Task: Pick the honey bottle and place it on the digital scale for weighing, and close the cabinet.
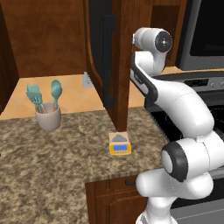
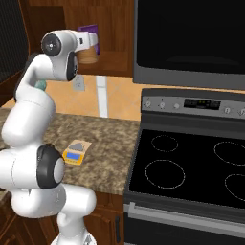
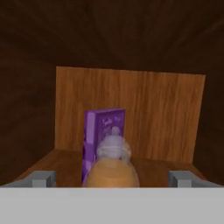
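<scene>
The honey bottle point(image 3: 110, 169), amber with a pale cap, stands on the shelf inside the cabinet, and it also shows past my wrist in the right base view point(image 2: 89, 57). My gripper point(image 3: 111, 179) is open, with its fingertips point(image 3: 42, 178) wide apart on either side of the bottle and not touching it. The cabinet door point(image 1: 118, 57) is swung open, its edge towards me, with its black handle point(image 1: 107, 61) on the left face. The yellow digital scale point(image 1: 120, 144) sits on the granite counter point(image 1: 52, 166) below the door, and appears again beside my arm point(image 2: 73, 153).
A purple box point(image 3: 104, 131) stands right behind the bottle on the shelf. A beige cup with teal utensils point(image 1: 47, 114) is at the counter's left. The black stove point(image 2: 191, 167) lies to the right, under a dark microwave point(image 2: 191, 38).
</scene>
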Available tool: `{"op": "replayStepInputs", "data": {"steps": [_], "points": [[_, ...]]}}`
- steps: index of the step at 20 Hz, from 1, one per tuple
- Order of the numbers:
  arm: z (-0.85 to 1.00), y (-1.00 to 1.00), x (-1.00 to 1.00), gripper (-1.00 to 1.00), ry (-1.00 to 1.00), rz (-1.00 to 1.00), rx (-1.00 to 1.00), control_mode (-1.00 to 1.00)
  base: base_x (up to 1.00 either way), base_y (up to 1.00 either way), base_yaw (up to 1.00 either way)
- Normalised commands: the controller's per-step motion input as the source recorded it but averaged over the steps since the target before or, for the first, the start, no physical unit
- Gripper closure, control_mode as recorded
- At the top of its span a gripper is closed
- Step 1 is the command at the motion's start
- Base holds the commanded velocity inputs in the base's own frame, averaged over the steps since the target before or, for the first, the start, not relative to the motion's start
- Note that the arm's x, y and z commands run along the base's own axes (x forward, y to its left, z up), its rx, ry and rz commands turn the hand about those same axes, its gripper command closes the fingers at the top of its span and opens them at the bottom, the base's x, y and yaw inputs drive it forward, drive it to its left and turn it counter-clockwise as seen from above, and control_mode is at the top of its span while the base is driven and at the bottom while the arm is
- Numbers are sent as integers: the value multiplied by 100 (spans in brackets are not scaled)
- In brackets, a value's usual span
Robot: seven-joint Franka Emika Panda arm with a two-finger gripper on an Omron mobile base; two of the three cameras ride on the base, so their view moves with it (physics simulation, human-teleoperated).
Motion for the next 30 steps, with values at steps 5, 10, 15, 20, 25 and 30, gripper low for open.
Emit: {"op": "replayStepInputs", "data": {"steps": [5, 10, 15, 20, 25, 30], "points": [[-5, 4, 49, -100, 0, 5, 5, -100, 0, 0, 0], [-11, 0, 50, -100, 0, 3, 0, -100, 0, 0, 0], [-11, 0, 34, -100, 0, 1, 0, -100, 0, 0, 0], [-15, 0, 28, -100, 0, 0, 0, -100, 0, 0, 0], [-15, 0, 37, -100, 2, 0, 0, -100, 0, 0, 0], [-9, 0, 20, 100, 0, 0, 0, -100, 0, 0, 0]]}}
